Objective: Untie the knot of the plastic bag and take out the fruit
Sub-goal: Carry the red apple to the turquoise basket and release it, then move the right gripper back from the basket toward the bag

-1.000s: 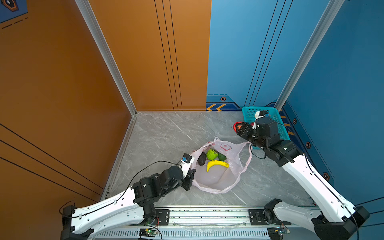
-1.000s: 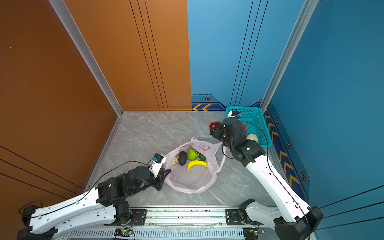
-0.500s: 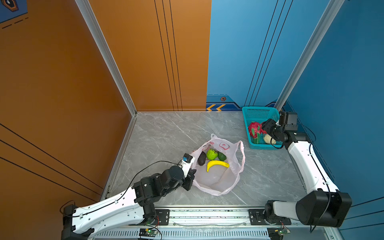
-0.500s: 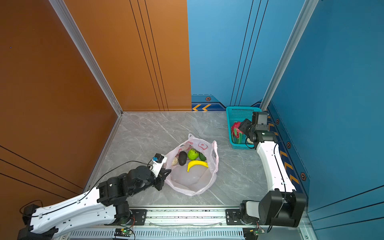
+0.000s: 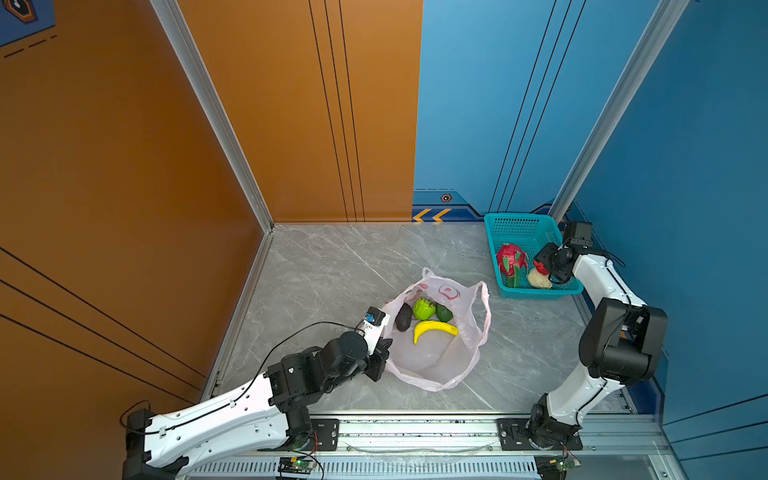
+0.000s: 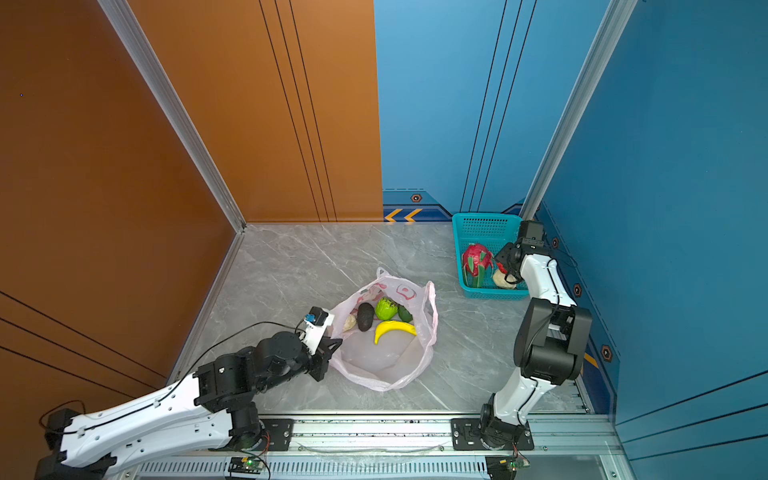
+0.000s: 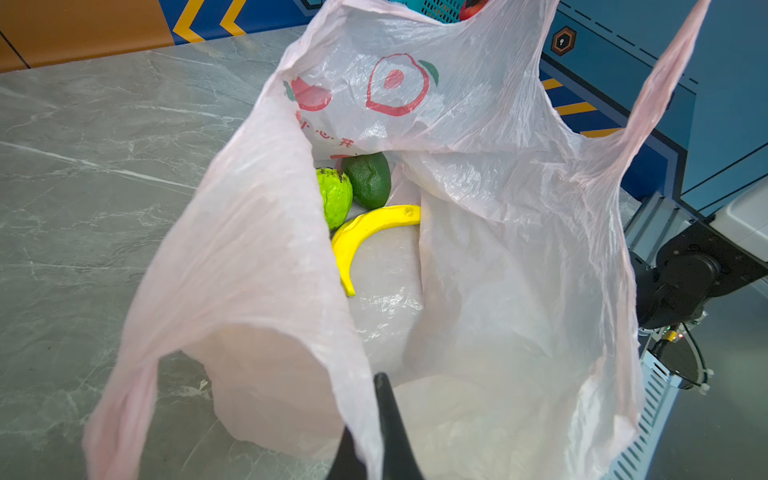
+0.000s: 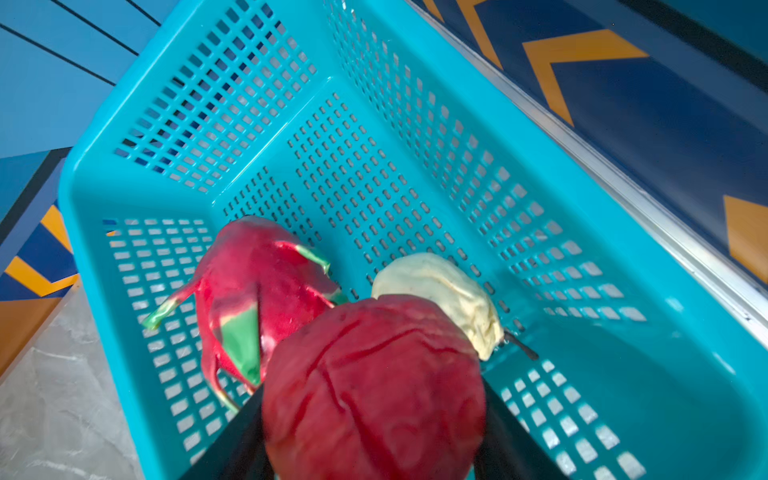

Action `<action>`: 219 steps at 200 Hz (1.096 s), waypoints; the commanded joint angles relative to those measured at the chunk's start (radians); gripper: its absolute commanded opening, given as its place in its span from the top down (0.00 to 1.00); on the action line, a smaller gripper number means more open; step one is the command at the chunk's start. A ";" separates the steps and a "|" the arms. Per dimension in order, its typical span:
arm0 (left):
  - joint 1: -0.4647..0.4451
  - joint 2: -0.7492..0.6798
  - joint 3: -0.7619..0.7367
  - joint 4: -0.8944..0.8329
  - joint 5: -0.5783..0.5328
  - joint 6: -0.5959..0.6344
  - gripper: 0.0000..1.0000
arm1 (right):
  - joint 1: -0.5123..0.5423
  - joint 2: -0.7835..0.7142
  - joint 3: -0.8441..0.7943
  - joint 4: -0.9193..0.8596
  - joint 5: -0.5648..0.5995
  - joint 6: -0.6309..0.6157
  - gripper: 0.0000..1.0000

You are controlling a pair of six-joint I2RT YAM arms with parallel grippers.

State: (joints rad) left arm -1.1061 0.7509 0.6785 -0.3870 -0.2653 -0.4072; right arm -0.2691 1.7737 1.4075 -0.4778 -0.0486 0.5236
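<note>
Grip, near left: my left pincer is clamped tight on the near-left rim of the plastic bag, thin pink film caught between my fingers. The bag's mouth gapes on the grey table, and its two loop handles stand apart, untied. Inside lie the banana, dark avocado, green bumpy fruit and green avocado, with a cream piece against the left wall. Far right: my right pincer hangs over the teal basket, jaws spread around a red apple and gripping it. Dragon fruit and cream lumpy fruit lie in the basket.
</note>
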 commanded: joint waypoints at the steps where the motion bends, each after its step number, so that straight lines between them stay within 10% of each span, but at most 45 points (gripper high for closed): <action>1: 0.008 0.005 0.036 -0.023 -0.020 0.010 1.00 | -0.008 0.053 0.065 0.014 0.034 -0.027 0.37; 69: 0.010 0.007 0.045 -0.035 -0.031 0.010 1.00 | 0.009 0.121 0.160 -0.061 0.071 -0.059 0.09; 219: 0.009 -0.007 0.021 -0.006 -0.046 0.022 1.00 | 0.147 -0.224 0.001 -0.213 0.000 -0.070 0.07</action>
State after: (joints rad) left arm -1.1061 0.7429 0.6956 -0.4145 -0.2886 -0.4068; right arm -0.1658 1.6382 1.4227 -0.5934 -0.0017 0.4599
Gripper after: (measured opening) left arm 0.044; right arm 0.925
